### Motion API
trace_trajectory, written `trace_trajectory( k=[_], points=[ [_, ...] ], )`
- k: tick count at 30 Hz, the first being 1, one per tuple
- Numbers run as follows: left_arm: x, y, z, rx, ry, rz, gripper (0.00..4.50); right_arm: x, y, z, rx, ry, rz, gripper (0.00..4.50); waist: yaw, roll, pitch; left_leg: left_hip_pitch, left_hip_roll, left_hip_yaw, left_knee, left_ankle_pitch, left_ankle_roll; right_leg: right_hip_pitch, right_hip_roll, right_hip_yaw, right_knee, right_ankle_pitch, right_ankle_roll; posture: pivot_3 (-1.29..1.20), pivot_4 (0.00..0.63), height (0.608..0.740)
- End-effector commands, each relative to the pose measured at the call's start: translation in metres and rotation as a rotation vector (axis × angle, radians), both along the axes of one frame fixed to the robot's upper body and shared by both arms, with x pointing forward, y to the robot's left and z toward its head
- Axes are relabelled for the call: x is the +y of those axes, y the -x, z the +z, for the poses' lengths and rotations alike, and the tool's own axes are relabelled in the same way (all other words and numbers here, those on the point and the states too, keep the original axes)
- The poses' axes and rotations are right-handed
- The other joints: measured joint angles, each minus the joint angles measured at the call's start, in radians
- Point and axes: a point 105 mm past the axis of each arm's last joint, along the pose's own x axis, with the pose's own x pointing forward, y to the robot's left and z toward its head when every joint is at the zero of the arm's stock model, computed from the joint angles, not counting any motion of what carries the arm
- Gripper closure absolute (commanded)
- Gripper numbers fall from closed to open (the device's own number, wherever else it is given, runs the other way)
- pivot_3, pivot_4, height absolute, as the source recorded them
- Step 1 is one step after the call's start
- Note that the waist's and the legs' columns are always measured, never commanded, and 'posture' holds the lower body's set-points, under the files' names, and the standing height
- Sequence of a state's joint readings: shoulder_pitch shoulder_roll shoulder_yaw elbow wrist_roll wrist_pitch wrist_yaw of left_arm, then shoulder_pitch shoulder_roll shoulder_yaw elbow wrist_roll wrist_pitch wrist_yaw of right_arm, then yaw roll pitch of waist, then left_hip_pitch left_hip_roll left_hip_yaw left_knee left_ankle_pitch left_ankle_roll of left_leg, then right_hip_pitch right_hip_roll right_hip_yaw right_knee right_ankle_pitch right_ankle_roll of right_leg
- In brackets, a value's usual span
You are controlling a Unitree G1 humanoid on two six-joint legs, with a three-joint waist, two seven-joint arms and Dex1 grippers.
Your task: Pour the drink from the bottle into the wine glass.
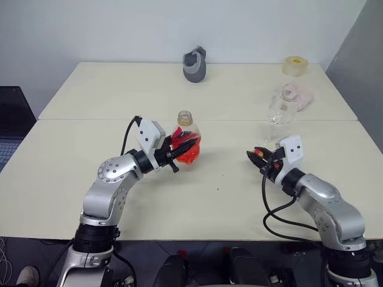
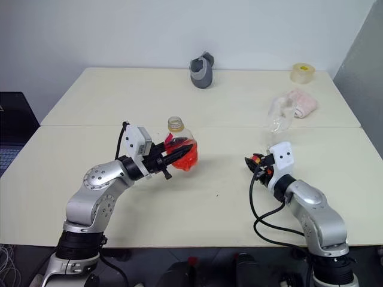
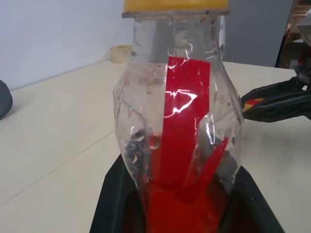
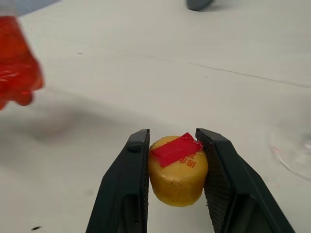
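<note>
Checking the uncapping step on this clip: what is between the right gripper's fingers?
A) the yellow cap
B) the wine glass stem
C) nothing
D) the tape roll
A: in the right wrist view the right gripper is closed on the yellow cap, one black finger on each side, above the table.

Not much to read here tbh: the yellow cap pinched in the right gripper has a few small red printed characters on top, half covered by a scrap of red tape, too small to make out. The red strip on the bottle carries a white squiggle but no legible words.
</note>
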State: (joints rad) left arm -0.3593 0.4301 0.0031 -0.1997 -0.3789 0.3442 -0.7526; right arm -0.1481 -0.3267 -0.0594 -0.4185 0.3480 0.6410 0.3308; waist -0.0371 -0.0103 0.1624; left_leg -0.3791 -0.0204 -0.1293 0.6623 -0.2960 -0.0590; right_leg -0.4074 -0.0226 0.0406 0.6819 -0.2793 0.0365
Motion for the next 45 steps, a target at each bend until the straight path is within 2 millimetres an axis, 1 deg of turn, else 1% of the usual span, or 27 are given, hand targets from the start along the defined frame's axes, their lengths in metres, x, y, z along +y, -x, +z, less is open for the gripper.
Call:
trace_trajectory(
  k=[1, 3, 5, 7, 8, 10, 13, 17, 19, 22, 24, 25, 27, 28, 30, 32, 33, 38, 42, 45],
  points=[
    [-0.008, 0.000, 0.016, -0.065, 0.020, -0.030, 3.49, -0.013, -0.006, -0.015, -0.018, -0.010, -0.124, 3.33, 0.004, 0.000, 0.000, 0.000, 0.000, 0.000, 0.000, 0.000, 0.000, 0.000, 0.000, 0.000, -0.001, 0.000, 0.000, 0.00, 0.150, 0.740],
    [-0.010, -0.001, 0.018, -0.068, 0.023, -0.034, 3.49, -0.015, -0.009, -0.025, -0.003, -0.017, -0.155, 3.33, 0.005, 0.000, 0.000, 0.000, -0.001, 0.001, 0.000, 0.000, 0.000, 0.000, -0.001, 0.000, 0.000, 0.000, 0.000, 0.00, 0.150, 0.740],
    [-0.010, -0.001, 0.018, -0.069, 0.023, -0.037, 3.49, -0.017, -0.012, -0.032, 0.016, -0.018, -0.181, 2.61, 0.005, 0.000, 0.000, 0.000, -0.001, 0.002, 0.000, 0.000, -0.001, 0.000, -0.001, 0.001, -0.001, 0.000, 0.000, 0.00, 0.150, 0.740],
    [-0.009, -0.002, 0.019, -0.070, 0.022, -0.036, 3.49, -0.019, -0.013, -0.038, 0.033, -0.025, -0.197, 2.07, 0.004, 0.000, 0.000, 0.000, 0.000, 0.002, 0.000, 0.000, -0.001, 0.000, -0.001, 0.001, -0.001, 0.000, 0.000, 0.00, 0.150, 0.740],
    [-0.009, -0.002, 0.019, -0.071, 0.021, -0.035, 3.49, -0.019, -0.013, -0.040, 0.037, -0.021, -0.196, 1.67, 0.004, 0.000, 0.000, 0.000, 0.000, 0.002, 0.000, 0.000, -0.001, 0.000, 0.000, 0.000, -0.001, 0.000, 0.000, 0.00, 0.150, 0.740],
    [-0.007, -0.001, 0.019, -0.071, 0.020, -0.028, 3.49, -0.019, -0.013, -0.040, 0.040, -0.023, -0.194, 1.00, 0.004, 0.000, 0.000, 0.000, 0.000, 0.002, 0.000, 0.000, -0.001, 0.000, 0.000, 0.001, -0.001, 0.000, 0.000, 0.00, 0.150, 0.740],
    [-0.005, 0.000, 0.019, -0.072, 0.018, -0.019, 3.49, -0.018, -0.012, -0.034, 0.034, -0.029, -0.173, 0.02, 0.004, 0.000, 0.000, 0.000, 0.000, 0.002, 0.000, 0.000, 0.000, 0.001, 0.000, 0.000, -0.001, 0.000, 0.000, 0.00, 0.150, 0.740],
    [0.006, -0.003, 0.018, -0.070, 0.012, 0.027, 3.49, -0.016, 0.001, -0.017, 0.033, -0.026, -0.066, 0.02, 0.004, 0.000, 0.000, 0.000, -0.001, 0.002, 0.000, 0.000, 0.000, 0.001, -0.001, 0.000, 0.000, 0.000, 0.000, 0.00, 0.150, 0.740],
    [0.015, -0.006, 0.017, -0.071, 0.012, 0.068, 3.49, -0.012, 0.009, -0.003, 0.017, -0.018, 0.015, 0.02, 0.004, 0.000, 0.000, 0.000, 0.000, 0.002, 0.000, 0.000, 0.000, 0.001, -0.001, 0.000, -0.001, 0.000, 0.000, 0.00, 0.150, 0.740],
    [0.027, -0.012, 0.018, -0.077, 0.014, 0.133, 3.49, 0.005, 0.022, 0.022, -0.021, -0.045, 0.180, 0.02, 0.003, 0.000, 0.000, 0.000, 0.000, 0.001, 0.000, 0.000, 0.000, 0.001, 0.000, 0.000, -0.001, 0.000, 0.000, 0.00, 0.150, 0.740],
    [0.041, -0.023, 0.019, -0.080, 0.017, 0.222, 3.49, 0.026, 0.036, 0.045, -0.074, -0.066, 0.374, 0.02, 0.003, 0.000, 0.000, 0.000, 0.000, 0.001, 0.000, 0.000, 0.001, 0.001, 0.000, 0.000, -0.001, 0.000, 0.000, 0.00, 0.150, 0.740],
    [0.050, -0.030, 0.021, -0.084, 0.019, 0.274, 3.49, 0.036, 0.042, 0.054, -0.092, -0.076, 0.455, 0.02, 0.003, 0.000, 0.000, 0.000, 0.000, 0.002, 0.000, 0.000, 0.001, 0.001, 0.000, 0.000, -0.001, 0.000, 0.000, 0.00, 0.150, 0.740],
    [0.067, -0.042, 0.023, -0.093, 0.014, 0.365, 3.49, 0.050, 0.047, 0.063, -0.105, -0.073, 0.556, 0.02, 0.003, 0.000, 0.000, 0.001, 0.000, 0.002, 0.001, 0.000, 0.001, 0.001, 0.000, 0.000, -0.001, 0.000, 0.000, 0.00, 0.150, 0.740],
    [0.075, -0.047, 0.024, -0.100, 0.012, 0.406, 3.49, 0.056, 0.048, 0.066, -0.106, -0.068, 0.597, 0.02, 0.003, 0.000, 0.000, 0.001, 0.000, 0.001, 0.000, 0.000, 0.001, 0.002, 0.000, -0.001, -0.001, 0.000, 0.000, 0.00, 0.150, 0.740],
    [0.098, -0.059, 0.028, -0.114, 0.032, 0.514, 3.49, 0.065, 0.045, 0.075, -0.129, -0.072, 0.642, 0.02, 0.004, 0.000, 0.000, 0.000, 0.000, 0.000, 0.000, 0.000, 0.001, 0.002, 0.000, -0.002, -0.001, 0.000, 0.000, 0.00, 0.150, 0.740],
    [0.136, -0.071, 0.023, -0.101, 0.058, 0.672, 3.49, 0.079, 0.042, 0.086, -0.160, -0.101, 0.693, 0.02, 0.003, -0.001, 0.000, 0.000, -0.001, 0.000, 0.001, 0.000, 0.000, 0.001, 0.000, -0.002, -0.001, 0.000, 0.000, 0.00, 0.150, 0.740],
    [0.149, -0.075, 0.020, -0.095, 0.069, 0.725, 3.49, 0.083, 0.040, 0.089, -0.171, -0.108, 0.708, 0.02, 0.002, -0.001, 0.000, 0.000, -0.001, 0.000, 0.001, 0.000, 0.000, 0.001, 0.000, -0.002, -0.001, 0.000, 0.000, 0.00, 0.150, 0.740],
    [0.184, -0.081, 0.006, -0.095, 0.086, 0.864, 3.49, 0.098, 0.034, 0.093, -0.208, -0.098, 0.740, 0.02, 0.005, -0.001, 0.000, -0.001, -0.002, -0.003, 0.000, 0.001, -0.002, 0.000, -0.002, -0.002, -0.002, 0.000, 0.000, 0.00, 0.150, 0.740],
    [0.192, -0.084, -0.003, -0.097, 0.112, 0.901, 3.49, 0.100, 0.033, 0.092, -0.212, -0.096, 0.742, 0.02, 0.009, -0.004, -0.001, -0.003, -0.003, -0.004, 0.002, 0.002, -0.003, 0.000, -0.004, -0.003, -0.002, 0.000, 0.000, 0.00, 0.150, 0.740],
    [0.195, -0.086, -0.015, -0.069, 0.128, 0.928, 3.49, 0.101, 0.032, 0.092, -0.220, -0.095, 0.733, 0.02, 0.008, -0.005, -0.001, -0.002, -0.003, -0.005, 0.002, 0.002, -0.004, 0.000, -0.004, -0.004, -0.001, 0.000, 0.000, 0.00, 0.150, 0.740]
  ],
)
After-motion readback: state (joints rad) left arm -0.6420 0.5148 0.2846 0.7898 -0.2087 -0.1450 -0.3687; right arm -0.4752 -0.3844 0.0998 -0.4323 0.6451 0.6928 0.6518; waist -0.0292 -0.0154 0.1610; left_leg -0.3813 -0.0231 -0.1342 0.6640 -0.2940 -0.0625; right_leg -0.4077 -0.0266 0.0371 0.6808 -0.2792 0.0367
